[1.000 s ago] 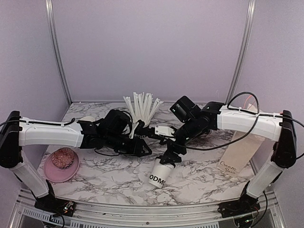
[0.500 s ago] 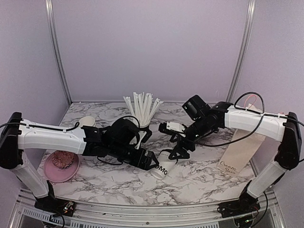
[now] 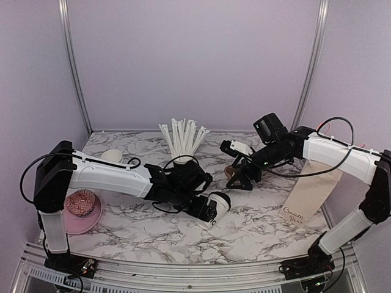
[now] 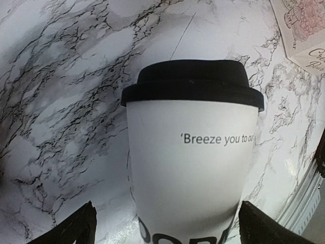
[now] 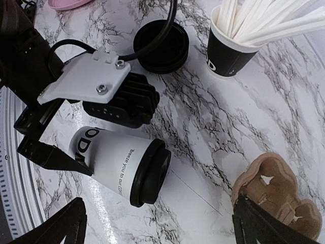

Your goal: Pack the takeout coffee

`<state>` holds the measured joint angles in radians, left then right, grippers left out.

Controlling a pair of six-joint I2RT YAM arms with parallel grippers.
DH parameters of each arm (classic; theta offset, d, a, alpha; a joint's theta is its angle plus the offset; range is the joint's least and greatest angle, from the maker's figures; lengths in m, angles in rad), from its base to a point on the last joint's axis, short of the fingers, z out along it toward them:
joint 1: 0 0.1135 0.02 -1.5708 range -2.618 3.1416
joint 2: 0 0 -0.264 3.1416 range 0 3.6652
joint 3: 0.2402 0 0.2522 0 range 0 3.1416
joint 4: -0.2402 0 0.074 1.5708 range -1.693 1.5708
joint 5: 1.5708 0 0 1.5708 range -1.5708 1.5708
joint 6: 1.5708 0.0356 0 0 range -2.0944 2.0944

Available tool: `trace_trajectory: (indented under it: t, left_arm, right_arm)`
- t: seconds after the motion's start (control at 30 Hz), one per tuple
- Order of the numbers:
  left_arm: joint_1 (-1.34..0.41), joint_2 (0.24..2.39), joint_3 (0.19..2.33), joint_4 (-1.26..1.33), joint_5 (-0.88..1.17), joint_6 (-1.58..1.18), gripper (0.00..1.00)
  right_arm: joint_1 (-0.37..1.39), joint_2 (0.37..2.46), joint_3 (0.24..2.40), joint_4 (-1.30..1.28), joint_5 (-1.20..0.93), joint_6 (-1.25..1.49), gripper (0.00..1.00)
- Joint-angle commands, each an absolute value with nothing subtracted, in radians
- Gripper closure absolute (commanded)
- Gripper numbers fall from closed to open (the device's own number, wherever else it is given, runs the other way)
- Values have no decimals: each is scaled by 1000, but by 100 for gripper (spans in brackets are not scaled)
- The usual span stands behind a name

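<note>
Cup lay on its side near the middle of the table. Its base end sat between the fingers of the left gripper, and its lid pointed away from that wrist.

Left gripper: spread wide. The left wrist view showed bare marble between the cup wall and 1 finger. The other finger sat close to the wall; contact could not be told. This view made the print "'Breeze you to ou" readable on the cup.

Right gripper: spread, holding nothing, above the table just beside the cup's lid end.

Right wrist view:
- A loose black lid lay flat on the marble beyond the left gripper.
- A brown pulp carrier lay near the cup, apart from it.
- The straw cup stood upright, near the loose lid.

Top view:
- A bag stood upright at the right edge.
- A pink plate sat at the left edge.
- 1 lidless cup stood at rear left.
- The left arm reached across to mid-table.
</note>
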<state>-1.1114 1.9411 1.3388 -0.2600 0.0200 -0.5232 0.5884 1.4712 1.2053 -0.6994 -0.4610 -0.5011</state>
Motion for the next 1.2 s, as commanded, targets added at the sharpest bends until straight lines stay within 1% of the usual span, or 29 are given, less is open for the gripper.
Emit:
trace_trajectory:
  t: [0.0,0.2,0.33,0.53,0.63,0.8,1.0,1.07,1.17]
  left_arm:
    - [-1124,1999,1409,-312,89,-496,3]
    - [-1126,2062,1449,-370,146,-479,12]
    - [-1126,2075,1448,-388,168,-464,14]
    - [-1127,2048,1439,-388,168,-421,25]
    - [-1127,2007,1416,-361,160,-384,28]
    - [-1127,1882,1294,-219,112,-318,29]
    - [-1127,1653,948,236,45,-251,27]
    - [-1127,1618,902,308,25,-234,27]
    - [-1127,1607,889,335,31,-212,27]
  right_arm:
    - [576,1454,1191,-655,-444,-470,3]
    - [575,1463,1196,-652,-440,-464,3]
    - [575,1466,1198,-654,-439,-459,3]
    - [574,1467,1199,-660,-448,-459,4]
    - [575,1465,1207,-668,-469,-460,4]
    - [566,1461,1255,-707,-528,-455,4]
    - [502,1454,1308,-722,-781,-403,1]
    - [502,1469,1316,-741,-853,-410,1]
    - [504,1489,1327,-757,-900,-419,1]
